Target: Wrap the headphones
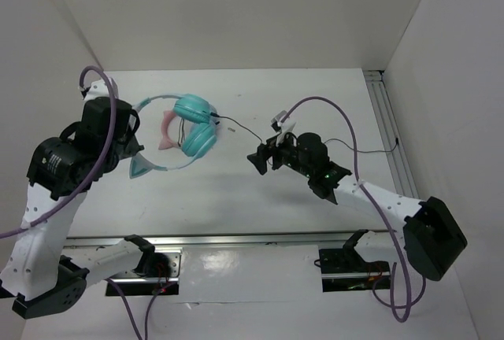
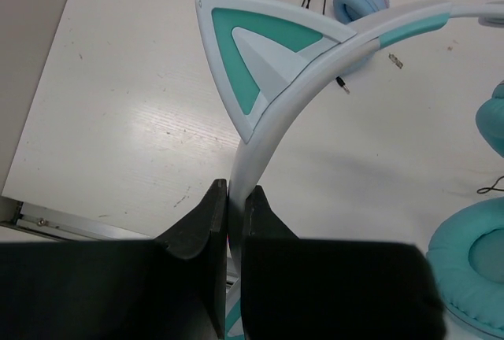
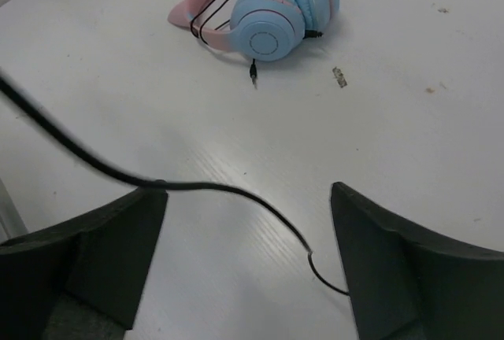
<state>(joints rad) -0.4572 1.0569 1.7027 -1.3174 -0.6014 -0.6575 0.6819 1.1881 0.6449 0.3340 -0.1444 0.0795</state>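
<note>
Headphones held by the headband, just below one cat ear, in the left claw — jaws pinched right down onto the thin edge of the headband. Cups hanging off to one side, apparently clear of the surface. Right claw spread wide, gripping nothing, hovering low with the cable running loose between its fingers. Pink headphones lying further back on the surface, with a cord of their own.

Possible failures:
- (a) Missed catch: thin cable in a wide gap, easily sliding out sideways or ending up under a fingertip on closing.
- (b) Twist or slip of the headband in the left claw: narrow, smooth, curved grip point, weight of the cups off-centre, any tug on the cable adding leverage.
- (c) Strain where the cable meets the cup, if drawn taut before winding.
- (d) Snagging on the pink headphones — a likely result of a loop swung too near.
- (e) Slack turns sliding off the headband for want of tension.
</note>
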